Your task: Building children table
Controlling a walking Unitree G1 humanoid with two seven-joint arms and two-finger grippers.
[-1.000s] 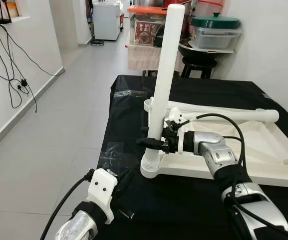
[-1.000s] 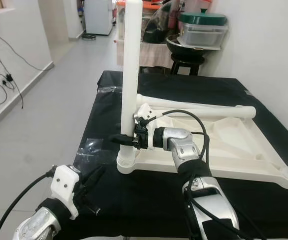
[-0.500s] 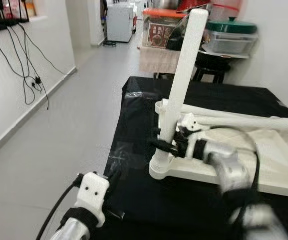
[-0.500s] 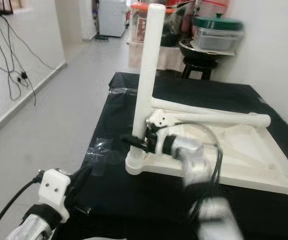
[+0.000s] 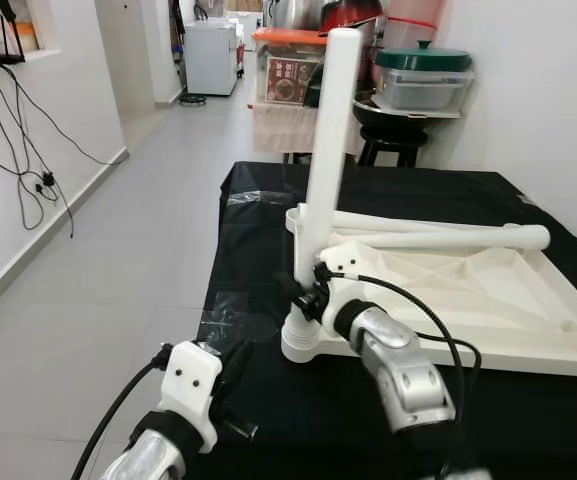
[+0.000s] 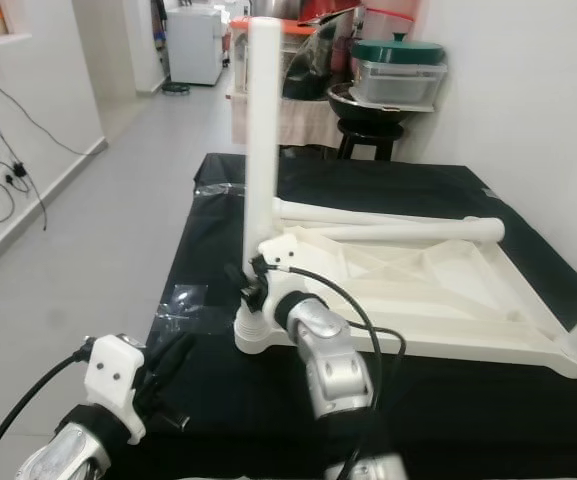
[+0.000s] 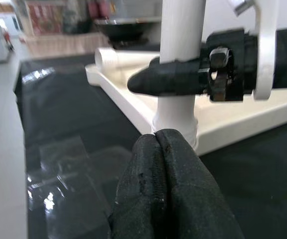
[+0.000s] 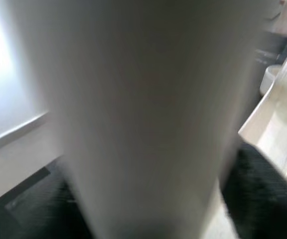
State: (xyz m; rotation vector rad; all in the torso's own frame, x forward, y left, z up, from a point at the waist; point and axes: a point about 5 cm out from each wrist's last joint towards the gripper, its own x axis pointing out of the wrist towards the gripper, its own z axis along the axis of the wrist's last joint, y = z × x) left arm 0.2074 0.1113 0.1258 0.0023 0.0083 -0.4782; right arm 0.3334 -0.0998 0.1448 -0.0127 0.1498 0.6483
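Right gripper (image 5: 303,296) clamps upright leg (image 5: 326,150) — wrist level.

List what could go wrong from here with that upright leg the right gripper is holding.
1. The right gripper clamps the upright leg low, near its socket; the long part above could lean and bind or pop out.
2. The tabletop lies upside down on the black cloth, which may slip and shift the top.
3. The loose leg rests across the tabletop and could roll if jolted.
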